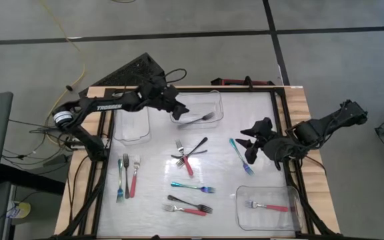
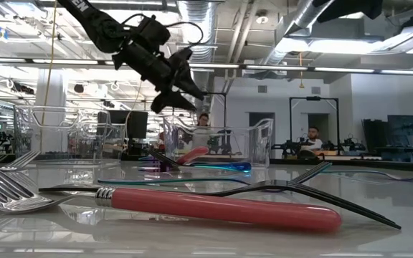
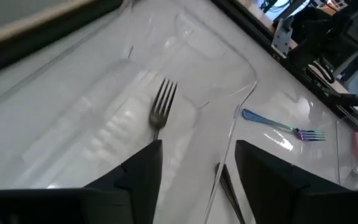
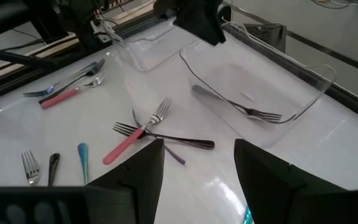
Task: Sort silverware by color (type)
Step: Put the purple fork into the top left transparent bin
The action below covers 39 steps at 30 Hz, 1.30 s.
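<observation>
My left gripper [image 1: 180,109] hangs open and empty over the clear far-middle tub [image 1: 213,100]. A dark-handled fork [image 3: 161,107] lies flat on that tub's floor, just ahead of the fingers. My right gripper [image 1: 252,144] is open and empty above the table's right side, next to a teal fork [image 1: 241,155] lying flat. A red fork and black forks lie crossed at the centre [image 1: 188,157]; they also show in the right wrist view [image 4: 143,132]. A red fork [image 1: 271,207] lies in the near-right tub [image 1: 242,215].
A third clear tub [image 1: 132,127] stands at the far left. Three forks [image 1: 127,177] lie side by side at the left. A teal fork [image 1: 192,188], a black fork [image 1: 189,202] and a red fork [image 1: 184,211] lie near the front. A dark frame [image 1: 285,127] edges the table.
</observation>
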Each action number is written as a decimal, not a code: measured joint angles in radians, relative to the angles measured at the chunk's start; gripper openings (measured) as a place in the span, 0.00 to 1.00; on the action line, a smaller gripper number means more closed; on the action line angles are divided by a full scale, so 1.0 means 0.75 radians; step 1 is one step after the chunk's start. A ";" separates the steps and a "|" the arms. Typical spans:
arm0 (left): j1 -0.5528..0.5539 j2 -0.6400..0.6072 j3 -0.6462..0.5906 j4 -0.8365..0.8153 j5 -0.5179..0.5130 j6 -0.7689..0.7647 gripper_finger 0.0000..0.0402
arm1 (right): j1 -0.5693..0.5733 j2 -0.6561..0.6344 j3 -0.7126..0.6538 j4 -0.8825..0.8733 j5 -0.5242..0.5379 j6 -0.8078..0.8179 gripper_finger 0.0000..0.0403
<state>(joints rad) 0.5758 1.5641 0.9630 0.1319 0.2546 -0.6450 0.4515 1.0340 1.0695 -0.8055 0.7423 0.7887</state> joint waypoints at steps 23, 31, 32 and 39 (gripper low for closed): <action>-0.258 -0.256 0.322 -0.652 -0.235 0.288 0.50 | -0.001 0.108 0.000 -0.001 -0.054 -0.015 0.54; -0.558 -0.258 0.322 -0.821 -0.270 0.428 0.50 | 0.000 0.301 0.001 -0.079 -0.248 0.204 0.54; -0.598 -0.262 0.322 -0.850 -0.285 0.450 0.50 | 0.001 0.333 0.001 -0.124 -0.261 0.273 0.54; -0.896 -0.458 0.171 -0.887 -0.505 0.463 0.50 | -0.005 0.519 0.000 -0.302 -0.390 0.575 0.54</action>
<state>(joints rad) -0.0959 1.2207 1.0914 -0.5333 -0.1245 -0.2974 0.4477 1.4229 1.0695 -1.0321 0.4500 1.2202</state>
